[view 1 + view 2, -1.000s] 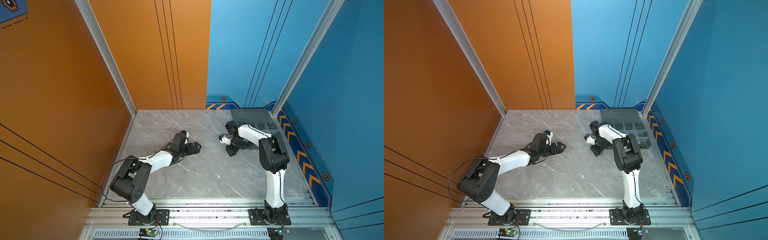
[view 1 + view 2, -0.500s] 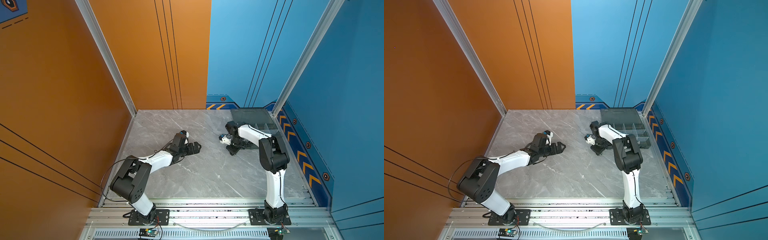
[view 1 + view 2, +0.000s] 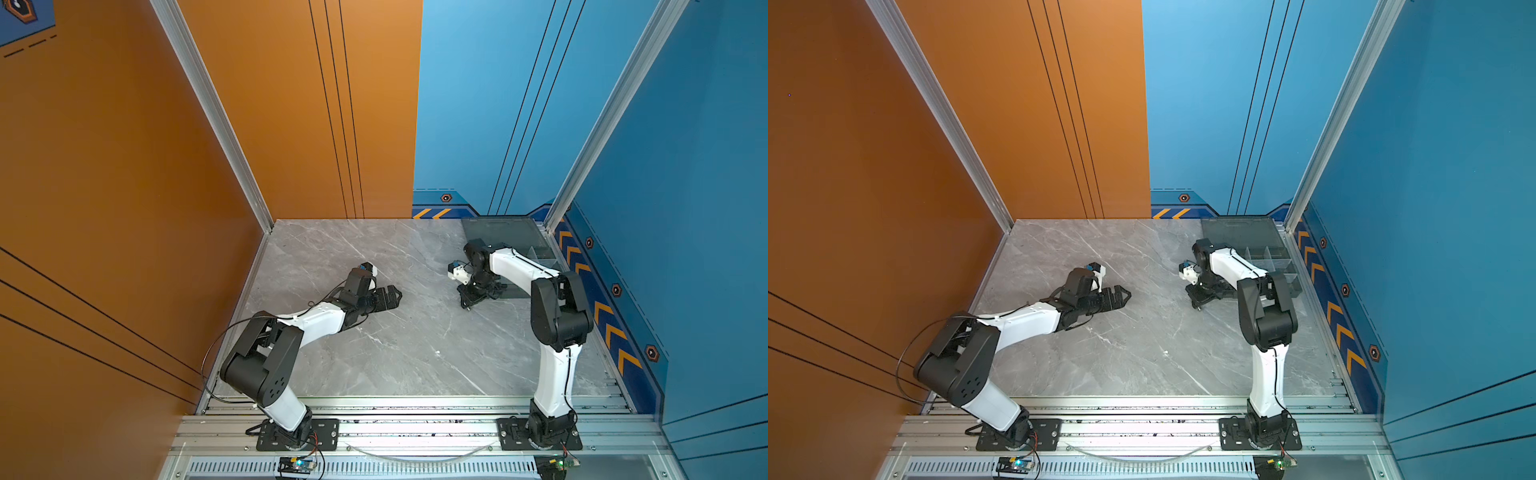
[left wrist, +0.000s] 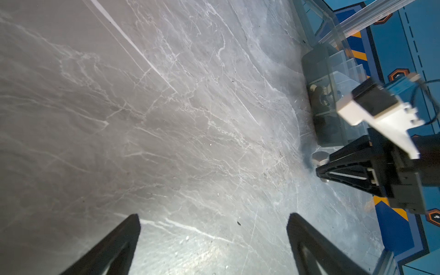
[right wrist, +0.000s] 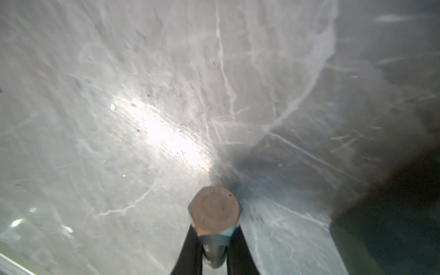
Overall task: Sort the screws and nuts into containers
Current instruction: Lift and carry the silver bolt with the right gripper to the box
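Right wrist view shows the right tool closed narrow on one silver screw. Its two black fingers pinch the bumpy threaded stem just under the six-sided head. That looks like a good place to hold. The wide head sits past the fingers like a stopper, so the screw should not slide through.

The screw is hard metal, small and light, and it should not bend or break. It is smooth and shiny, though, so it could spin or tip in the grip.

Its long way runs across the fingers. The head faces the wrist camera and the stem end points away, roughly level over the worktop. I cannot tell if the end touches it.

In a top view this spot is toward the back right corner of the worktop, just beside the near left corner of the grey box with its little bins. The left tool is spread wide, holds nothing, and is well apart, toward the middle of the worktop.
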